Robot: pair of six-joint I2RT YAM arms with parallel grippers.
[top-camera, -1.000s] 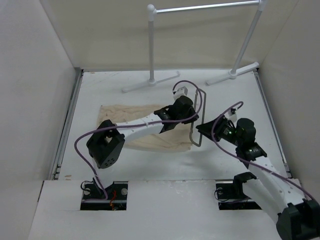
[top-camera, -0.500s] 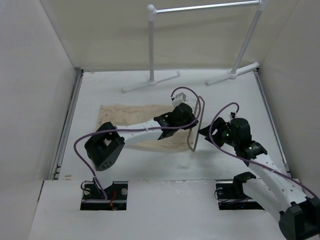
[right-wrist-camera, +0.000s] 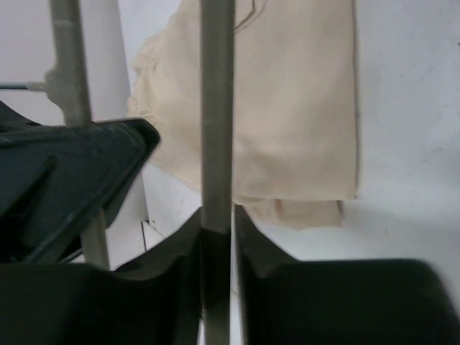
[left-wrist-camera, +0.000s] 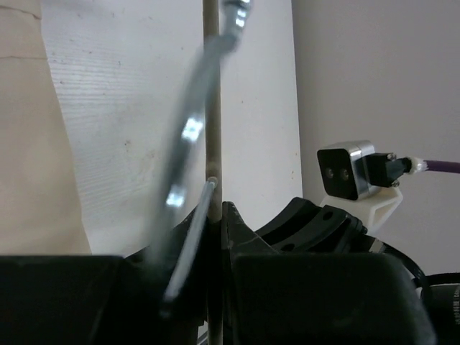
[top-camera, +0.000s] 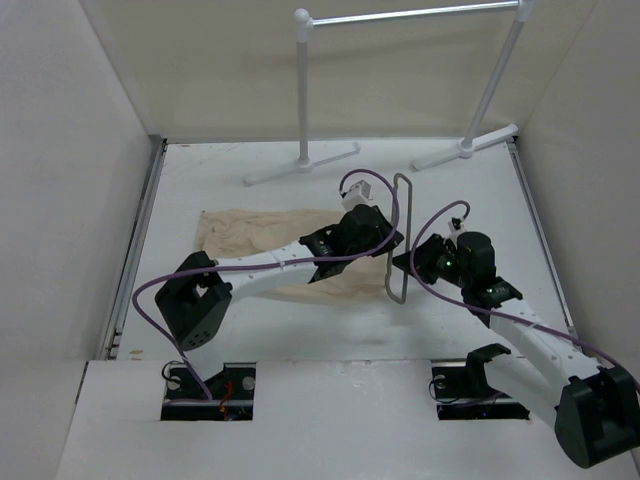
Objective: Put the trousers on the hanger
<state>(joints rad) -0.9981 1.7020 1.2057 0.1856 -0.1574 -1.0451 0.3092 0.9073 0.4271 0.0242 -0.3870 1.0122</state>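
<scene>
A white tubular rack point(top-camera: 302, 90) stands well beyond the jaws. We pinch the thin grey wire hanger point(right-wrist-camera: 215, 108) in left gripper point(top-camera: 390, 240) and right gripper point(top-camera: 405, 262), its long axis running near-to-far; beige cloth trousers point(top-camera: 250, 232) lie left of both.

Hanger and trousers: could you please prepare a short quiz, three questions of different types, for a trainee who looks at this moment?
1. True or false: the trousers already hang on the hanger.
2. Multiple choice: how many grippers are closed on the hanger's wire? A. none B. one C. two
3. Short answer: what white thing stands at the far end of the table?

Key
1. False. They lie flat on the table, beside the hanger.
2. C. The left gripper and the right gripper each have the wire between their fingers.
3. The clothes rack.
</scene>
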